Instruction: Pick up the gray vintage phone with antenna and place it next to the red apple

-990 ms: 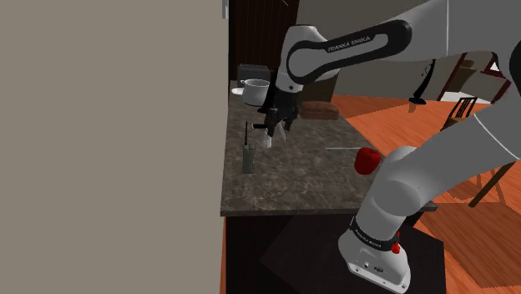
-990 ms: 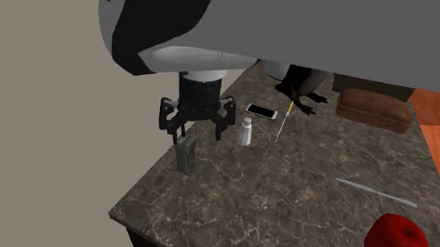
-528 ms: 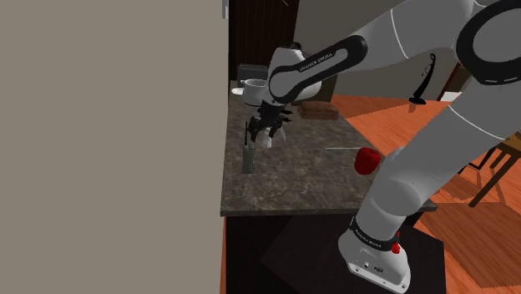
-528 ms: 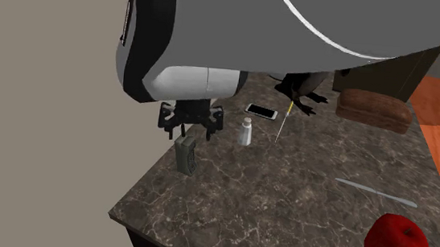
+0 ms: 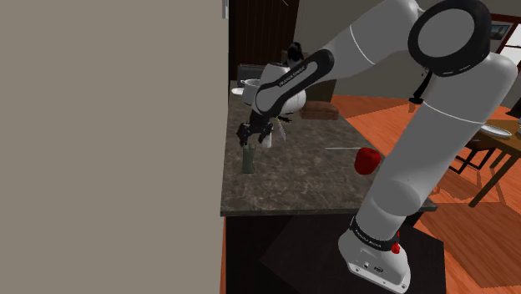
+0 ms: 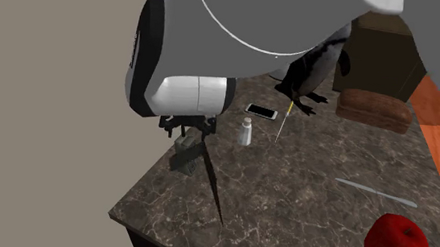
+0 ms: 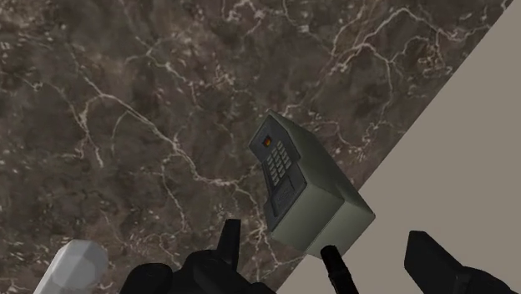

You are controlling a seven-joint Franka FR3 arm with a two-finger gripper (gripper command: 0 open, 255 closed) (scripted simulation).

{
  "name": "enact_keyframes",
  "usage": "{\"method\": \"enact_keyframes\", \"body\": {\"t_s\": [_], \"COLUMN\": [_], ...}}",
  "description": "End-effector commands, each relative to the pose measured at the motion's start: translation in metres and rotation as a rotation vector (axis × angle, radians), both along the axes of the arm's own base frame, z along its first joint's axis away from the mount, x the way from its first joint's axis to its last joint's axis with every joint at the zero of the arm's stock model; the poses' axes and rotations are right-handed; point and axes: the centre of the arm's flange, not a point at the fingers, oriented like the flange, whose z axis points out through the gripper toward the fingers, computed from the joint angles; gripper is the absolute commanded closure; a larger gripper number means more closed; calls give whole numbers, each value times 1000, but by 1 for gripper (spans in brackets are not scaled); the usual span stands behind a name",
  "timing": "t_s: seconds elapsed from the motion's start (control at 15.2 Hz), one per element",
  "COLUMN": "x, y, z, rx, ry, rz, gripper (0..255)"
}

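**Item: gray phone [image 7: 305, 188] with antenna.** It stands upright on the dark marbled counter [image 6: 301, 198], at the edge beside the beige wall. Its long axis is vertical and its keypad face is turned toward the open counter.

**Gripper [image 7: 326, 232].** Open, the fingers standing apart and holding nothing. It hangs directly above the phone [image 5: 248, 159]. In the wrist view the body lies just ahead of the fingers, and the black antenna stub rises between them without touching either. Judged need: a straight descent along the phone's own axis.

**Red apple [image 6: 396, 240].** On the same counter, well apart from the phone, toward the second exterior view's lower right.

**Markings.**
- Phone: keypad and a small orange display, with no legible writing.
- Arm: lettering on the forearm, too faint to read with certainty.
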Motion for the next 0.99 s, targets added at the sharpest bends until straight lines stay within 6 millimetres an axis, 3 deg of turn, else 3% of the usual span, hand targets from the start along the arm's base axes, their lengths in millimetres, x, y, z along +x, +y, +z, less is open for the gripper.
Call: {"method": "enact_keyframes", "body": {"t_s": [0.0, 0.2, 0.73, 0.79, 0.92], "x": [3, 6, 6, 6, 6], "y": [1, 2, 2, 2, 2], "z": [-11, -24, -24, -24, -24], "rx": [0, 0, 0, 0, 0], "ry": [-2, -2, -2, -2, -2], "rz": [-1, -1, -1, -1, -1], "gripper": [0, 0, 0, 255, 255]}}
